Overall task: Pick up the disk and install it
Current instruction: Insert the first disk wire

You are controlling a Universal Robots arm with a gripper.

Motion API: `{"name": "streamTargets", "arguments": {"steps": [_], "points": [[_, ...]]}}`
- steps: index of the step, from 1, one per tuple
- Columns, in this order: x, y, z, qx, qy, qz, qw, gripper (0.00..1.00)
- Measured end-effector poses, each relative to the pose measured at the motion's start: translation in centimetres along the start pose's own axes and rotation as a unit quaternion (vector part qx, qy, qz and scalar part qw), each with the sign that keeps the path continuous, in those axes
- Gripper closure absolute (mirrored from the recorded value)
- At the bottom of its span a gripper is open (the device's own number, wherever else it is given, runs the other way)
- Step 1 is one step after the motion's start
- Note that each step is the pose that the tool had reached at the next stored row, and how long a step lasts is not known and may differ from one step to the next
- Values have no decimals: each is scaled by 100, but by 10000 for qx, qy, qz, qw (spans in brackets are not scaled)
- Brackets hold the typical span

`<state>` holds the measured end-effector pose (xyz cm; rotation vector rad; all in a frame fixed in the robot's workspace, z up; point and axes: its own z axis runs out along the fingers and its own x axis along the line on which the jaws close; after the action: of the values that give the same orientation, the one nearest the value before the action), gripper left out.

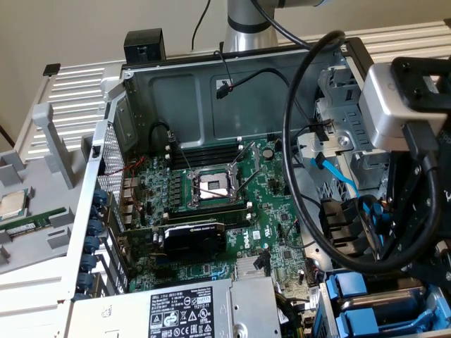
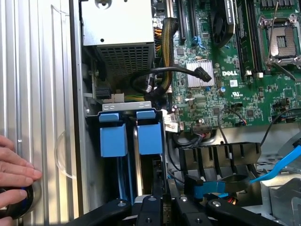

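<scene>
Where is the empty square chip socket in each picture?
Exterior view: the empty CPU socket sits in the middle of the green motherboard.
Wrist view: the socket is on the same board, beyond the silver heatsink.
Shared landmark: the blue drive-bay tabs.

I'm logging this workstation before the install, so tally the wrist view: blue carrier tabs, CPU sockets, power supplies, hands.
Blue carrier tabs: 2
CPU socket: 1
Power supply: 1
Hand: 1
Total: 5
</scene>
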<state>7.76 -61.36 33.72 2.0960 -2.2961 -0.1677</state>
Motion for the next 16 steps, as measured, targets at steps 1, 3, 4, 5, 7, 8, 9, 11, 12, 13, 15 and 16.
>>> {"name": "streamTargets", "arguments": {"steps": [1, 3, 4, 5, 7, 8, 9, 11, 12, 13, 15, 16], "points": [[0, 0, 0, 0, -2, 0, 10000, 84], [-1, 0, 0, 0, -3, 0, 10000, 84], [0, 0, 0, 0, -2, 0, 10000, 84], [0, 0, 0, 0, -2, 0, 10000, 84], [0, 0, 0, 0, -2, 0, 10000, 84], [0, 0, 0, 0, -2, 0, 10000, 84], [0, 0, 0, 0, -2, 0, 10000, 84], [0, 0, -3, 0, -5, -1, 10000, 82], [0, 1, -9, 0, -4, 0, 10000, 76], [-1, 1, -15, 0, -3, 0, 10000, 76], [-1, 2, -21, 0, -3, -1, 10000, 69], [-1, 2, -23, 0, -4, 0, 10000, 69]]}}
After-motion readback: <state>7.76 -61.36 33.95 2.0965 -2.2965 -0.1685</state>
